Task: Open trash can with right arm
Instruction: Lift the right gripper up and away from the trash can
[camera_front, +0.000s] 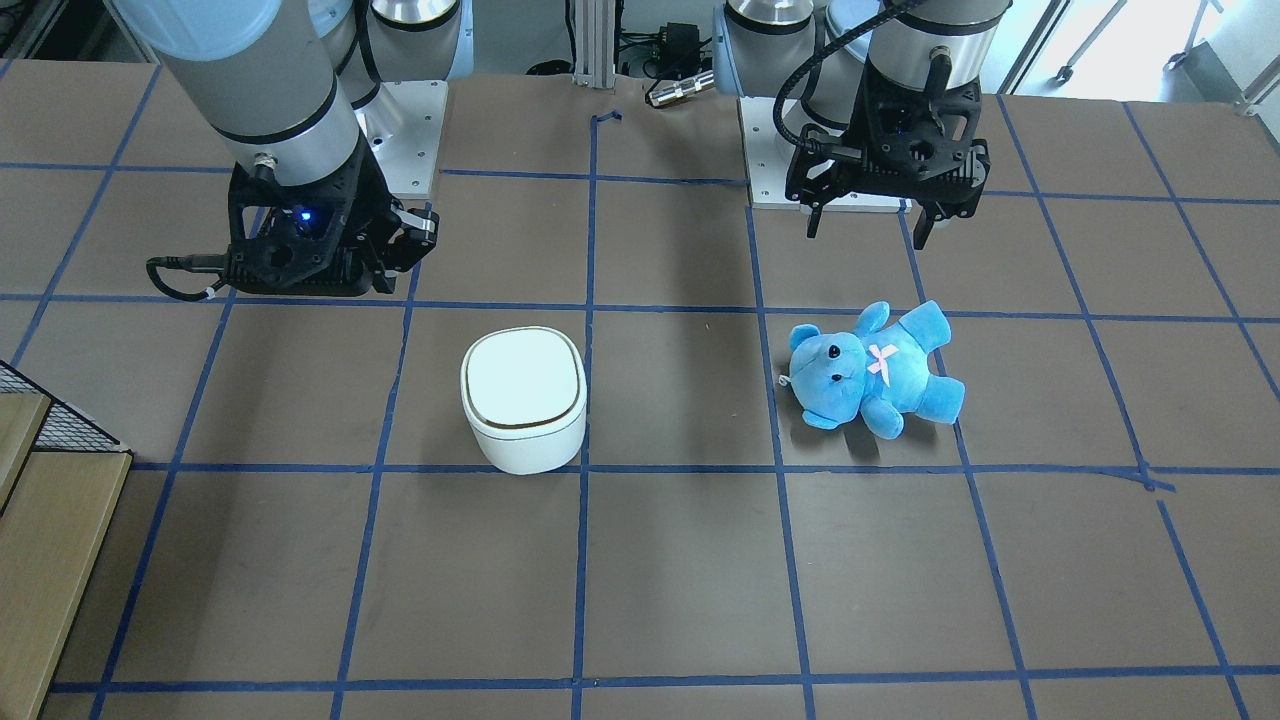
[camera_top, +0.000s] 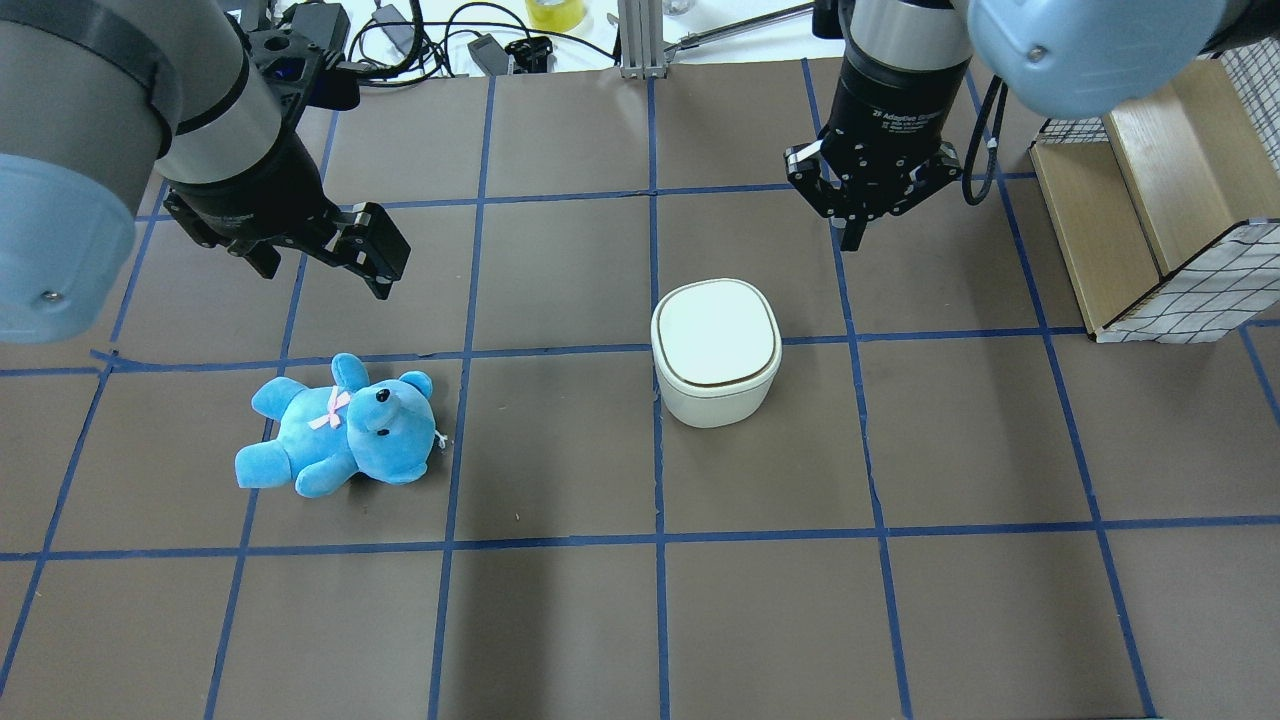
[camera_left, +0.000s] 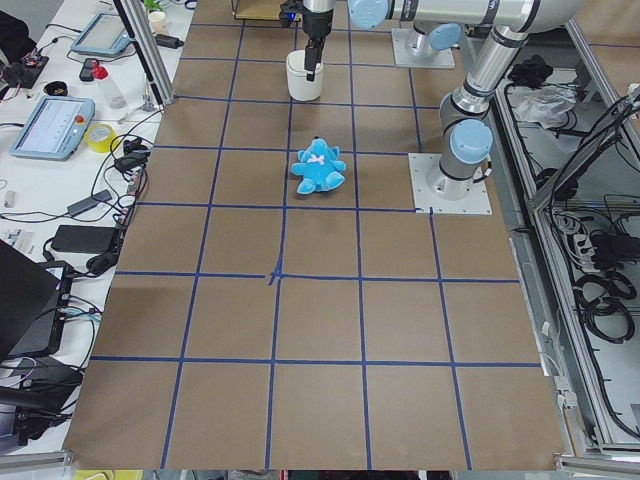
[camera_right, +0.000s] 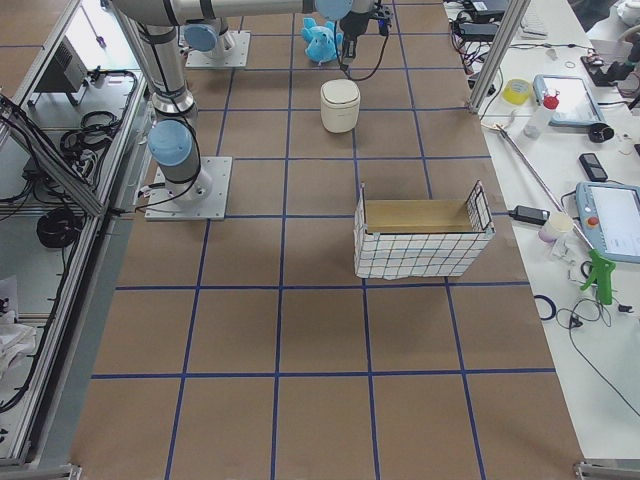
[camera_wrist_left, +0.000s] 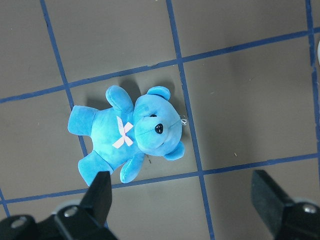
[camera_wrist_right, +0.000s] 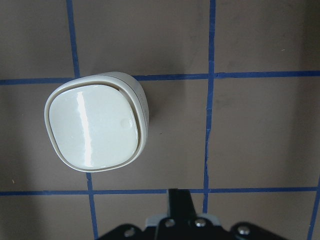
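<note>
- Task item: the small white plastic trash can (camera_top: 716, 352), rounded-square in plan, stands upright on the brown, blue-taped desk (camera_top: 560, 620). Its glossy flip lid (camera_top: 716, 328) lies flat and closed, with a thin dark seam running round its edge.
- Right arm (camera_top: 905, 60): the right pincer (camera_top: 853, 238) hangs above the trash can's level and off to one side, clear of the lid. Its fingers are pressed together with nothing between them; the right wrist view shows a single closed tip.
- Left pincer (camera_front: 867, 230): the fingers stand wide apart and empty, well away from the trash can, above a blue plush teddy bear (camera_top: 340, 425) lying on its back.
- Task status (judged): under way; the lid is still closed.
- Handling (judged): the trash can looks like a hollow, stiff, thin-walled shell, so it is probably light. The glossy surface is likely slippery. A sideways push could slide or tip it, so apply force mainly downward or upward.
- Contact point (judged): work at the lid, not the body.
- The wrist view shows a small dimple (camera_wrist_right: 122, 121) near one lid edge, a plausible press point for the closed tip. Otherwise, catch the lid edge at the seam and lift.
- The hinge side cannot be determined from these views.
</note>
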